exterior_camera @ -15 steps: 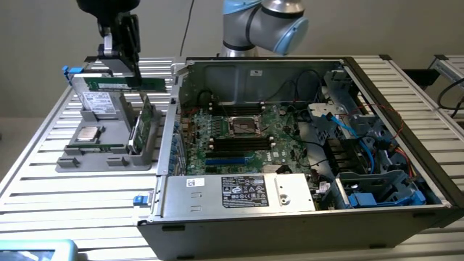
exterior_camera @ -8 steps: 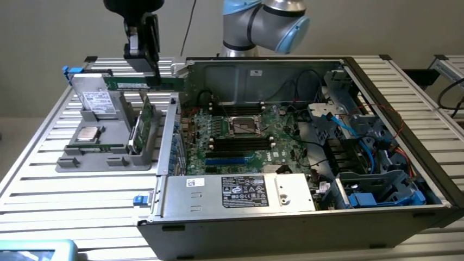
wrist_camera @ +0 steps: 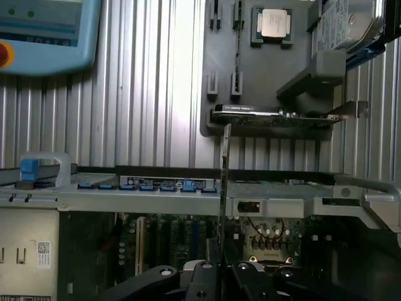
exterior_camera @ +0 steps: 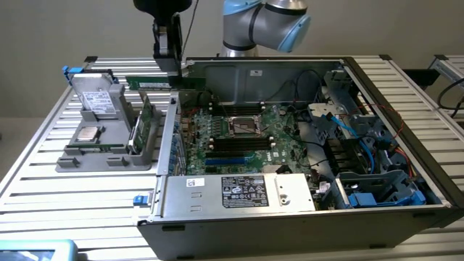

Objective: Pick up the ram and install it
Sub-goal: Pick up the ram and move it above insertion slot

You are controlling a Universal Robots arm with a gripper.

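Ram (exterior_camera: 149, 84) pinched in nearly closed jaws — over computer case (exterior_camera: 290, 234) edge; slatted metal table (exterior_camera: 73, 185), plain wall (exterior_camera: 58, 27)

1. This is looking like a robotics lab or test bench.
2. A robot arm (exterior_camera: 264, 22) is hanging over a slatted aluminium table (exterior_camera: 43, 179).
3. An open PC case (exterior_camera: 290, 228) is lying there, exposing its motherboard (exterior_camera: 279, 120).
4. A grey tray (exterior_camera: 73, 161) is holding loose computer parts.
5. A teach pendant (wrist_camera: 44, 31) with a red button is sitting on the table.

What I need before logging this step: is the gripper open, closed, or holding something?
Gripper: closed, holding the ram stick.
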